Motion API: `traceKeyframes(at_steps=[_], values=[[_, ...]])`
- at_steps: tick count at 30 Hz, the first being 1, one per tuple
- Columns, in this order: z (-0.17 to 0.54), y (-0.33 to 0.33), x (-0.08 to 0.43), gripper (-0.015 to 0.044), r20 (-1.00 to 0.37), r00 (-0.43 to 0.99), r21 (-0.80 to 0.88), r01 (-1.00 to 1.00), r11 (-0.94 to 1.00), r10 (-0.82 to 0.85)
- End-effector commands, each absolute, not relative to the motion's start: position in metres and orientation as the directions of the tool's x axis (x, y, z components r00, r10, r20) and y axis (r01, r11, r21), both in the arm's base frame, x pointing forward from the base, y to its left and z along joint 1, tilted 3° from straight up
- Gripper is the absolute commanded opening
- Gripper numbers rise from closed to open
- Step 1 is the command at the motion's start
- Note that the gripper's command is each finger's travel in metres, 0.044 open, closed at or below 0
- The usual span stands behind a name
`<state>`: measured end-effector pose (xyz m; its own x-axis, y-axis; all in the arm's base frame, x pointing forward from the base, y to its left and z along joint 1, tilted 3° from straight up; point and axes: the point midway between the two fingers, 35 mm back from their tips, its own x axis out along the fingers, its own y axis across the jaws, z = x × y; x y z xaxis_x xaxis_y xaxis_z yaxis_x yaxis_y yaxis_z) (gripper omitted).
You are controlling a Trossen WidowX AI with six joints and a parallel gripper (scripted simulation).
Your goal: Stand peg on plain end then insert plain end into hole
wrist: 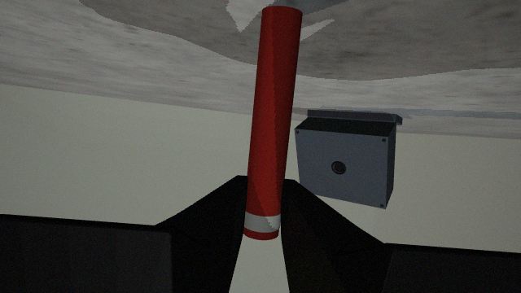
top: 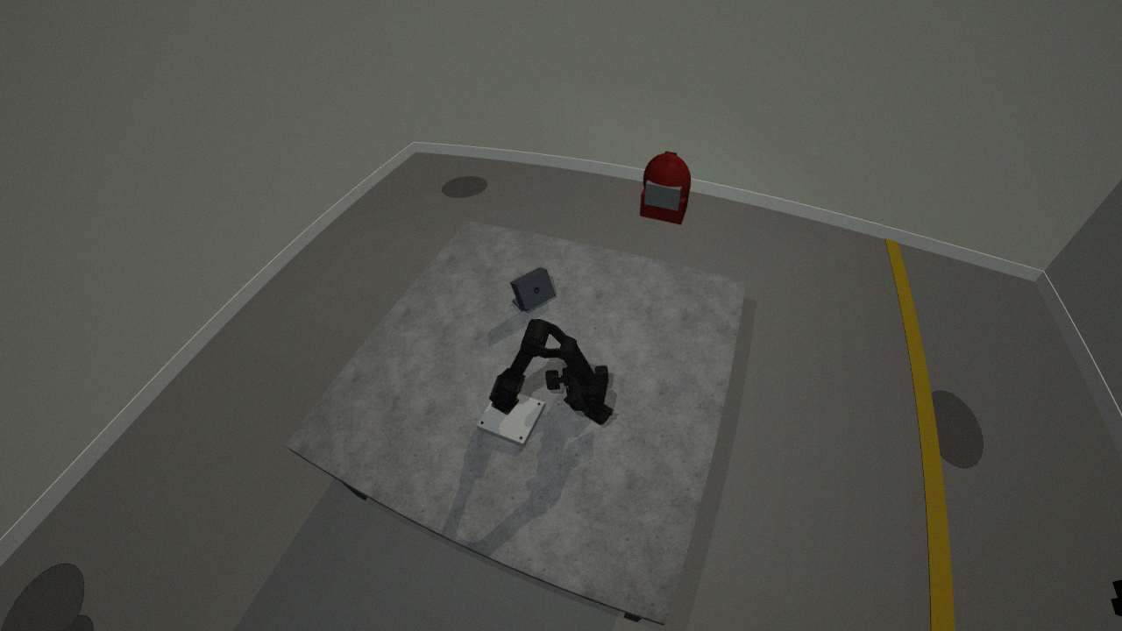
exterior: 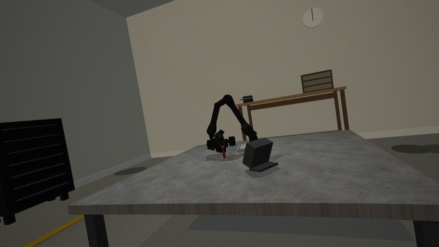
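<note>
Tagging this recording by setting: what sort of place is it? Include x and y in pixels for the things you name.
Probably a workshop or robotics lab: a black robot arm (top: 536, 336) (exterior: 227, 98) is mounted on a grey stone-look table (top: 642, 471) (exterior: 307, 172), a brown wooden workbench (exterior: 294, 99) stands by the beige wall, and a yellow stripe (top: 918, 376) (exterior: 55, 230) marks the floor.

From my exterior feed I see a wooden side table with brown legs (exterior: 291, 97) against the beige wall (exterior: 190, 61). On its top, toward the right end, leans a dark-framed panel with tan horizontal slats (exterior: 317, 81); a small black box (exterior: 248, 98) sits at the left end. A round white clock with a dark hand (exterior: 312, 17) hangs above. At my left stands a black cabinet with thin pale horizontal lines (exterior: 35, 159), near a yellow floor stripe (top: 919, 392) (exterior: 55, 231). My top view also gives me a red, round-topped object with a grey front panel (top: 665, 168).
</note>
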<state>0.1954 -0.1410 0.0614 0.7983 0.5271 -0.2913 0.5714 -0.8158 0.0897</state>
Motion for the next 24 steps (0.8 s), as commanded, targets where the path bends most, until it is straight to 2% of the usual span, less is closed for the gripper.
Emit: traceKeyframes(at_steps=[1,24], values=[[0.0591,-0.1418,0.1945,0.0049,-0.292,0.798,0.09,0.572,-0.815,0.527],[0.0585,-0.1443,0.1932,0.0049,-0.28,0.809,0.086,0.558,-0.826,0.517]])
